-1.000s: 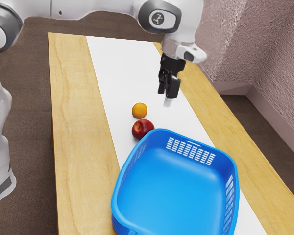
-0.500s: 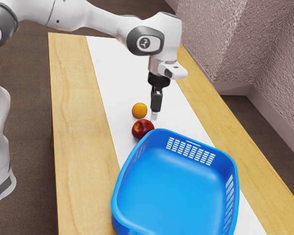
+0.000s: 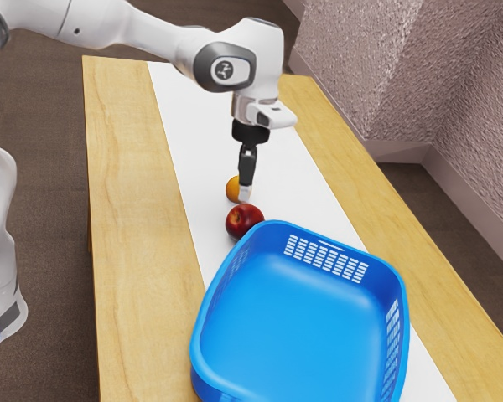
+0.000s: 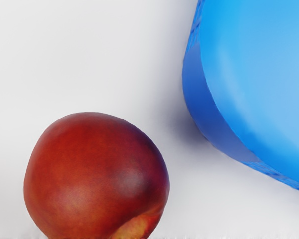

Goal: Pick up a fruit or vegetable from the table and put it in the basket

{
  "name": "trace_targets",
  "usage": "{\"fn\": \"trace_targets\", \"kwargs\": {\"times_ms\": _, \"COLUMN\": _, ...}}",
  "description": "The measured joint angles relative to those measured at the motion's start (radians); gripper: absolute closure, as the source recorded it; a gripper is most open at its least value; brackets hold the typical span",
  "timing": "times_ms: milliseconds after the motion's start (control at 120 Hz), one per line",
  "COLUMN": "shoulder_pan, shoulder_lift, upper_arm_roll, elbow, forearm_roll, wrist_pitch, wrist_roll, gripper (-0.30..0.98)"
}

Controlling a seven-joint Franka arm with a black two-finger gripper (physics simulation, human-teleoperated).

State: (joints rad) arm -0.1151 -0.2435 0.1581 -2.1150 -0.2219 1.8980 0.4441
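Note:
In the exterior view my gripper (image 3: 246,194) points down above the table, its tip overlapping the orange fruit (image 3: 233,189) and just above the red fruit (image 3: 244,219) in the picture. One finger hides the other from this side, so the gap between them cannot be judged. The red fruit rests beside the far left corner of the blue basket (image 3: 325,241). From the wrist, the red fruit (image 4: 95,174) looks large and round, with a yellowish hollow, and a strip of white surface separates it from the basket (image 4: 212,104).
A white runner (image 3: 210,113) lies along the wooden table (image 3: 134,209), under the fruits and basket. A textured wall (image 3: 394,75) rises beyond the table edge on the exterior view's right.
My hand has travelled toward the exterior view's left and lower, from beyond the fruits to over them, turning as it came. Both fruits and the basket have stayed put.

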Motion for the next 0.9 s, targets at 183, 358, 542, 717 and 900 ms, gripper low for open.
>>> {"fn": "trace_targets", "kwargs": {"times_ms": 183, "shoulder_pan": 0.002, "shoulder_lift": 0.011, "upper_arm_roll": 0.009, "elbow": -0.007, "forearm_roll": -0.002, "wrist_pitch": 0.003, "wrist_roll": 0.019, "gripper": 0.00}}
{"fn": "trace_targets", "kwargs": {"times_ms": 358, "shoulder_pan": -0.002, "shoulder_lift": 0.069, "upper_arm_roll": 0.011, "elbow": 0.001, "forearm_roll": -0.016, "wrist_pitch": 0.028, "wrist_roll": 0.034, "gripper": 0.00}}
{"fn": "trace_targets", "kwargs": {"times_ms": 542, "shoulder_pan": 0.007, "shoulder_lift": 0.095, "upper_arm_roll": 0.012, "elbow": 0.004, "forearm_roll": -0.031, "wrist_pitch": 0.044, "wrist_roll": 0.046, "gripper": 0.00}}
{"fn": "trace_targets", "kwargs": {"times_ms": 717, "shoulder_pan": 0.009, "shoulder_lift": 0.128, "upper_arm_roll": 0.012, "elbow": 0.015, "forearm_roll": -0.044, "wrist_pitch": 0.053, "wrist_roll": 0.055, "gripper": 0.00}}
{"fn": "trace_targets", "kwargs": {"times_ms": 900, "shoulder_pan": 0.005, "shoulder_lift": 0.146, "upper_arm_roll": 0.012, "elbow": 0.026, "forearm_roll": -0.053, "wrist_pitch": 0.060, "wrist_roll": 0.062, "gripper": 0.00}}
